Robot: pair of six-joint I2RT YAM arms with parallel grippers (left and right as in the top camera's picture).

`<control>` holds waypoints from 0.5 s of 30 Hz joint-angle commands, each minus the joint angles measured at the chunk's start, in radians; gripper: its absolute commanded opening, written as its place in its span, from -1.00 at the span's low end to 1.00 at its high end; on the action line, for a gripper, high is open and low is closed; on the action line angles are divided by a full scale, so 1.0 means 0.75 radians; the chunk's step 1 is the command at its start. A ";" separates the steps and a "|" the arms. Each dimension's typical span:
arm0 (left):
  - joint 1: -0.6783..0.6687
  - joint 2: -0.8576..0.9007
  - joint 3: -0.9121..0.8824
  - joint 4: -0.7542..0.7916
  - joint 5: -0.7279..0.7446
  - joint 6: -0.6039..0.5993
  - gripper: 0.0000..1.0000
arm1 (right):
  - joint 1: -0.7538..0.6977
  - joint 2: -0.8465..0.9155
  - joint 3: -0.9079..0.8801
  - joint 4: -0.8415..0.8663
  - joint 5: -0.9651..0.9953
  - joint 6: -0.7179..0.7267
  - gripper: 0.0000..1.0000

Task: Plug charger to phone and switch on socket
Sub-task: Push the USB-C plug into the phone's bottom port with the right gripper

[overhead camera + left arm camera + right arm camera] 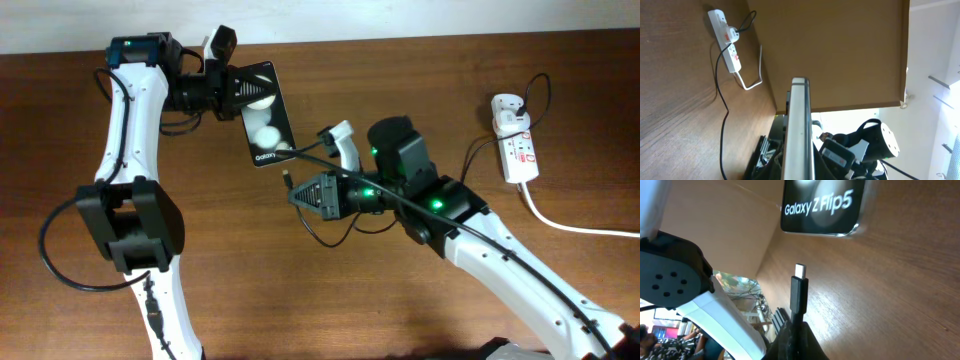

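My left gripper [248, 92] is shut on the upper end of the black phone [266, 118], which shows two white round patches and "Galaxy" lettering. In the left wrist view the phone [799, 125] appears edge-on as a silver strip between the jaws. My right gripper [302, 192] is shut on the charger's black plug [799, 287], its small metal tip pointing at the phone's lettered end [822, 205], a short gap apart. The thin black cable [470, 158] runs right to the white adapter block [507, 110], plugged into the white socket strip [520, 152].
The socket strip [728, 42] lies at the table's right side, its thick white cord [575, 226] trailing off to the right edge. The charger cable [721, 107] crosses the brown wooden table [250, 290]. The right arm's body [500, 250] crosses the lower right.
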 commanded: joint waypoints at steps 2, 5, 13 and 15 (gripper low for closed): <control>-0.002 -0.041 0.014 -0.002 0.063 -0.018 -1.00 | 0.021 0.033 -0.012 0.049 0.018 0.032 -0.92; -0.012 -0.041 0.014 -0.002 0.063 -0.018 -1.00 | 0.021 0.033 -0.012 0.074 0.034 0.035 -0.92; -0.039 -0.041 0.014 0.009 0.063 -0.018 -1.00 | 0.021 0.034 -0.012 0.073 0.054 0.035 -0.92; -0.039 -0.041 0.014 0.009 0.063 -0.018 -1.00 | 0.021 0.035 -0.012 0.072 0.064 0.035 -0.92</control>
